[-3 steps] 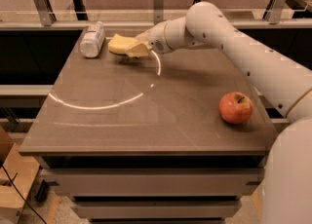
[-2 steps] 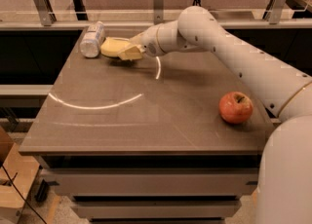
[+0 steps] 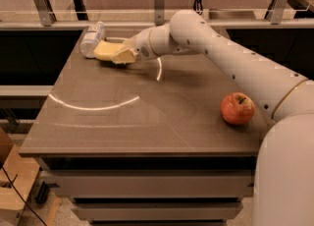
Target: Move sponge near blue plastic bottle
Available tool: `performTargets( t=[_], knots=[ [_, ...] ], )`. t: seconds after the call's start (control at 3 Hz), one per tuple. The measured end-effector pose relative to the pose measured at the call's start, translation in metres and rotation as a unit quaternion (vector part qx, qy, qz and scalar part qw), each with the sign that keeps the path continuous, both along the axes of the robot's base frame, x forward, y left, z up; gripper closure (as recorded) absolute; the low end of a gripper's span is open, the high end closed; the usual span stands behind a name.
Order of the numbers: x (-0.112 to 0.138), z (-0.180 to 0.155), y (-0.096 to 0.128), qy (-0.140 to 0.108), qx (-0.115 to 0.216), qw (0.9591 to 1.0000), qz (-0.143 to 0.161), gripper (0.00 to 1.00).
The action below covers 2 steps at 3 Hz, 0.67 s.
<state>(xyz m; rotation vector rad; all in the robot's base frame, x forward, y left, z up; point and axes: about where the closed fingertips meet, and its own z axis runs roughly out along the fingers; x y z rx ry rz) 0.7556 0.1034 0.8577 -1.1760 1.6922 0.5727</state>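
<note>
1. Found two-finger gripper (image 3: 122,55) at far left of flat brown counter (image 3: 147,122), low over the surface, at the end of a white arm reaching in from the right.
2. Recorded jaws opening at right end of pale yellow soft foam sponge (image 3: 104,50); saw remainder of sponge projecting leftward beyond them.
3. Located sponge just beside small blue plastic bottle (image 3: 91,39) with greyish-white wrap label, lying on its side at far left corner. Could not tell whether touching or narrowly apart, nor whether resting on counter or just above it.
4. Judged sponge light, soft, compressible, neither fragile nor slippery; expected to squash under the pinch and spring back on release. Judged best hold across the narrow pinched waist, near mid-length.
5. Judged bottle light and round, liable to roll if nudged.
6. Noted round red apple (image 3: 237,108) well apart, at right side.
</note>
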Motion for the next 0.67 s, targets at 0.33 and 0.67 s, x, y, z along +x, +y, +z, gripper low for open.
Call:
performTargets(
  t=[0.33, 0.67],
  knots=[
    [-0.0006, -0.0014, 0.0025, 0.001, 0.000, 1.0000, 0.002, 0.00],
    [-0.0006, -0.0015, 0.0026, 0.001, 0.000, 1.0000, 0.002, 0.00]
  ],
)
